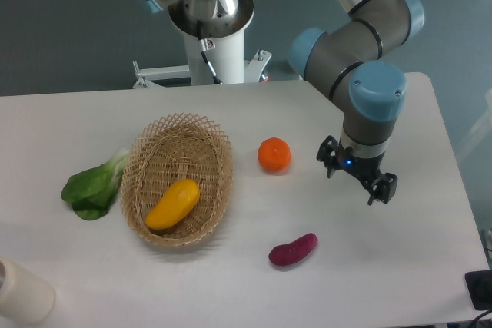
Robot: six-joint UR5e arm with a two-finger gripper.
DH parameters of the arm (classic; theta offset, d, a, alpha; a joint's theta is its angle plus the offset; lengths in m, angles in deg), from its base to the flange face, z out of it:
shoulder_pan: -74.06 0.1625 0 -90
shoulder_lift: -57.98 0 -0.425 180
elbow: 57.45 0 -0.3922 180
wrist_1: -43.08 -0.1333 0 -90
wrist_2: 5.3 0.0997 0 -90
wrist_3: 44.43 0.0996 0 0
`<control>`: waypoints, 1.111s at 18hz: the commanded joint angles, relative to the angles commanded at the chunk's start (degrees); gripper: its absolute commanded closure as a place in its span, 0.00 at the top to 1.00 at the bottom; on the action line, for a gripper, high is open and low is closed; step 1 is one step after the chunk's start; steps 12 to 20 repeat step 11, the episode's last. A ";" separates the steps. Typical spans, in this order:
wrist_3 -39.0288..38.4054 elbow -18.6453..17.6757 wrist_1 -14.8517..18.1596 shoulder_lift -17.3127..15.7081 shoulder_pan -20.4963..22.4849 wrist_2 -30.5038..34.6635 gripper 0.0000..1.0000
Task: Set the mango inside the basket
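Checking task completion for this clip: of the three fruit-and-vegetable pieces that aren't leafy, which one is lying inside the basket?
The mango, the elongated yellow one, lies in the wicker basket. The round orange and the purple sweet potato both sit on the bare table to the basket's right.

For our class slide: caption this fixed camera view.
Mango lies in wicker basket; empty tool hovers right of the orange.
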 joint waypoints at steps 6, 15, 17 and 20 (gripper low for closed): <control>2.03 0.00 -0.17 0.18 1.06 0.36 1.00; 2.03 -0.53 -0.61 0.18 0.88 0.44 1.00; 2.03 -0.53 -0.61 0.18 0.88 0.44 1.00; 2.03 -0.53 -0.61 0.18 0.88 0.44 1.00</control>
